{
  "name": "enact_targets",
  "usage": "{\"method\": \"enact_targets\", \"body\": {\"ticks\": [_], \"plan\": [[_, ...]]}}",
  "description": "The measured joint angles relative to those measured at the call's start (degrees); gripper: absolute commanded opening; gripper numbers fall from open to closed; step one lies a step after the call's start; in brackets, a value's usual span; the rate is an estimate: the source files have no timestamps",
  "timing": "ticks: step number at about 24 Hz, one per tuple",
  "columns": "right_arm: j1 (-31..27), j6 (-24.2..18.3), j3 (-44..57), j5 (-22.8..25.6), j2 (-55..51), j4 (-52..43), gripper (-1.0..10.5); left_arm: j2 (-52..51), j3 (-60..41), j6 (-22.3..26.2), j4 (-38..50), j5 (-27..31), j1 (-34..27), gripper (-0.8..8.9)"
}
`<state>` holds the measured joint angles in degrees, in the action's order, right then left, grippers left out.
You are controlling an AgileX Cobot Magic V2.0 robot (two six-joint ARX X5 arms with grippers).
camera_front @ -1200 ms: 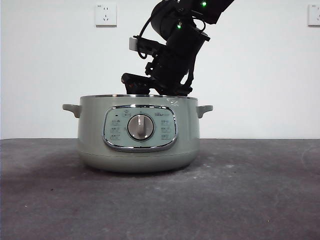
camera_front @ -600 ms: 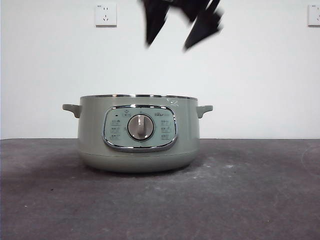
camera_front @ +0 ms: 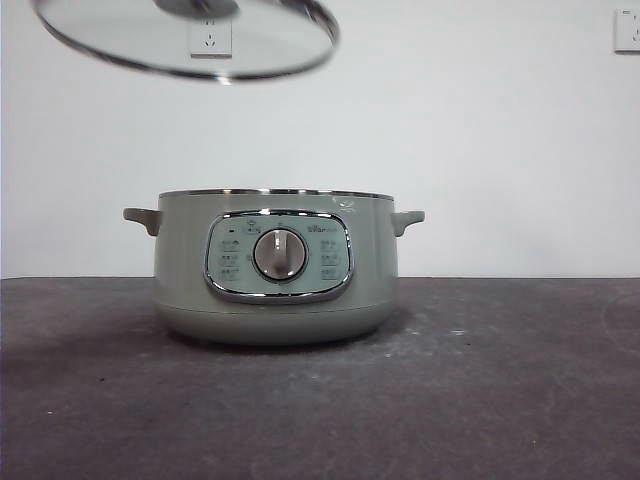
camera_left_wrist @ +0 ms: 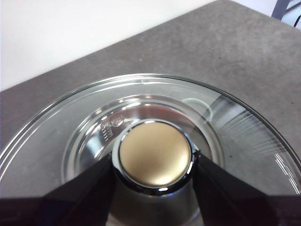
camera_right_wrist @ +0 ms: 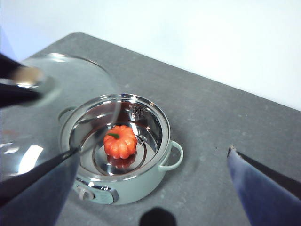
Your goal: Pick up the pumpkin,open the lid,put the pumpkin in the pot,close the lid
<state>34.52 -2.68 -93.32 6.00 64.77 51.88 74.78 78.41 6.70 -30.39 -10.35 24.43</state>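
The orange pumpkin [camera_right_wrist: 120, 141] lies on the steel floor inside the open sage-green pot [camera_right_wrist: 141, 188], shown from above in the right wrist view. From the front, the pot [camera_front: 180, 260] stands mid-table without a cover and hides the pumpkin. High at the upper left, tilted and off to one side of the pot, hangs the glass lid [camera_front: 190, 40]. My left gripper [camera_left_wrist: 154, 160] is shut on the lid's knob [camera_left_wrist: 154, 141]. My right gripper [camera_right_wrist: 154, 150] is open and empty, well above the pot. The lid [camera_right_wrist: 70, 94] partly overlaps the pot's rim in that view.
The dark grey table [camera_front: 500, 380] stretches around the pot, with a white wall behind. One wall socket [camera_front: 211, 28] shows through the lid's glass; another socket [camera_front: 628, 28] is at the upper right.
The arm that reached down into the pot rose and left the front view. The lid has since come into view at the upper left, held in the air.
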Motion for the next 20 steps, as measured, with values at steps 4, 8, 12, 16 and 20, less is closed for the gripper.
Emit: {"method": "enact_targets", "body": {"ticks": [4,8,12,16,20], "plan": [[0.0,0.5,0.0,0.0,-3.4,3.0,5.7,5.8,0.0,0.2,5.4,-0.6,0.0,-0.09],[0.0,0.6,0.0,0.0,-5.4,5.5,5.7,10.6,0.0,0.3,10.1,-1.2,0.0,-0.09],[0.0,0.8,0.0,0.0,-5.8,7.7,5.7,14.4,0.0,0.3,13.8,-1.4,0.0,-0.09],[0.0,1.0,0.0,0.0,-5.8,9.7,5.7,17.3,0.0,0.4,16.7,-1.4,0.0,-0.09],[0.0,1.0,0.0,0.0,-5.8,10.3,5.7,19.6,0.0,0.4,18.1,-1.4,0.0,-0.09]]}}
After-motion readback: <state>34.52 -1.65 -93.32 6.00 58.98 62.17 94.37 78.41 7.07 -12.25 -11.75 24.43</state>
